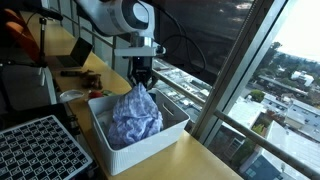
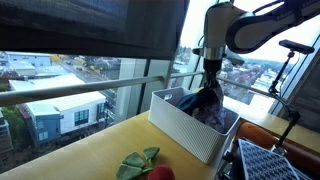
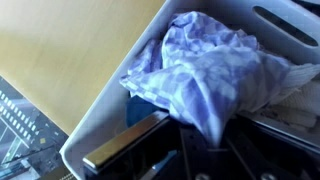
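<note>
A blue and white checked cloth point(image 1: 135, 115) is bunched in a white plastic bin point(image 1: 150, 147) on the wooden table. My gripper point(image 1: 141, 82) hangs straight above the bin, shut on the cloth's top, so the fabric rises to a peak at the jaws. In the other exterior view the gripper point(image 2: 210, 86) pinches the cloth point(image 2: 208, 106) over the bin point(image 2: 183, 125). In the wrist view the cloth point(image 3: 210, 65) narrows to a point between the jaws of my gripper point(image 3: 205, 135), with the bin rim point(image 3: 108, 103) to the left. Something dark blue point(image 3: 140, 108) lies under the cloth.
A black and white checkered board point(image 1: 40, 148) sits beside the bin, also seen in an exterior view point(image 2: 275, 162). A red and green object point(image 2: 145, 166) lies on the table near the front. A large window with a metal rail point(image 2: 90, 90) runs close behind the bin.
</note>
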`<state>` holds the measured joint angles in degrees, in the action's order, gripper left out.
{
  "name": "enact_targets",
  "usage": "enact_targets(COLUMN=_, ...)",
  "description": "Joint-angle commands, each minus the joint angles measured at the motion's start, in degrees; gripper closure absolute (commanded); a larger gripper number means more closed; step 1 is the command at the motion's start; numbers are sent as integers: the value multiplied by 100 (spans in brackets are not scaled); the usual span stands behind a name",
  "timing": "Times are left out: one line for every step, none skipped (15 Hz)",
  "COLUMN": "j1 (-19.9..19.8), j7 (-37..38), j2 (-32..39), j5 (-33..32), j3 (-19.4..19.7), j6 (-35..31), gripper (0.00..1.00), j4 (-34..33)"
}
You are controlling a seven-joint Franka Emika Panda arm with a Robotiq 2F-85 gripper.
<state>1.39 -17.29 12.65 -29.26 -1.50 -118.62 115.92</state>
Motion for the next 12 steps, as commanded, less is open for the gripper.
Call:
enact_targets(j1=-76, j7=198, j2=-39, j5=51, j3=91, j6=-298, gripper=98, j4=326)
enact_targets(j1=-84, j7=225, j2=11, j5=63, j3=92, j6=-348, gripper=98, j4=366)
enact_targets(j1=-83, j7=246, j2=44, j5=94, j3=83, j6=-377, gripper=79, j4=406)
enact_targets(j1=-78, j7=266, j2=81, j5=137, j3=72, j6=-366, gripper=64, j4=424)
enact_targets(j1=-58, j7=279, j2=104, j5=138, j3=61, j6=-325, gripper=58, j4=428)
enact_targets(j1=-42, j7=282, j2=91, j5=145, j3=50, j6=-310, gripper=51, j4=449)
enact_targets(j1=-12, j7=309, j2=45, j5=148, j3=35, j6=-258, gripper=43, j4=430)
enact_targets(j1=16, j7=318, j2=-28, j5=167, j3=12, j6=-210, gripper=37, j4=402)
enact_targets(j1=50, j7=337, j2=-115, j5=173, j3=-18, j6=-191, gripper=28, j4=390)
enact_targets(j1=128, j7=389, j2=-258, j5=147, j3=-79, j6=-157, gripper=22, j4=382)
enact_targets(j1=205, j7=428, j2=-363, j5=122, j3=-136, j6=-138, gripper=15, j4=369)
enact_targets(j1=340, j7=519, j2=-467, j5=67, j3=-232, j6=-113, gripper=7, j4=347)
